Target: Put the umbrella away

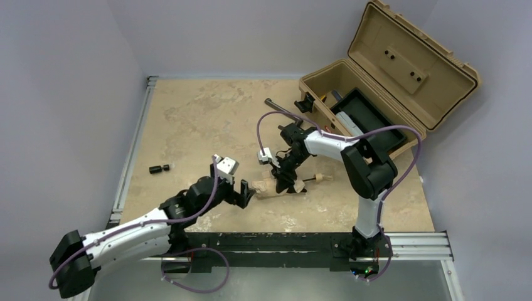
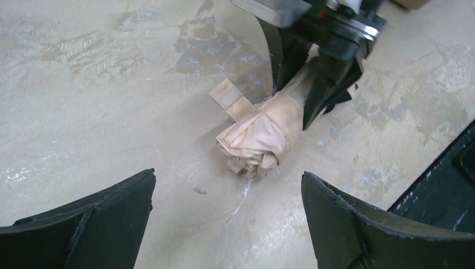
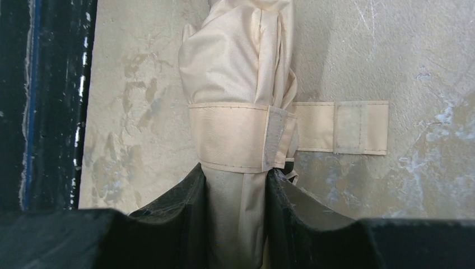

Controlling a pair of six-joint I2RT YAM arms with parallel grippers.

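This looks like a robotics lab test cell: bare pale lilac-grey walls [image 1: 63, 94] box in a bench [image 1: 188, 119] with a beige stone-patterned top, edged by aluminium rails [image 1: 133, 150]. A white-and-black left arm [image 1: 125, 238] and right arm [image 1: 326, 144] are bolted to a black base plate [image 1: 276, 241] at its near edge, with purple cables [image 1: 259, 128] looping loose along them. An open hard tan plastic equipment case [image 1: 408, 63] sits at the far right corner.

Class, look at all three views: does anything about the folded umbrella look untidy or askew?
Yes. On the umbrella, held by the right gripper, the strap tab sticks out sideways instead of wrapping flush, and the canopy end is bunched and crumpled.
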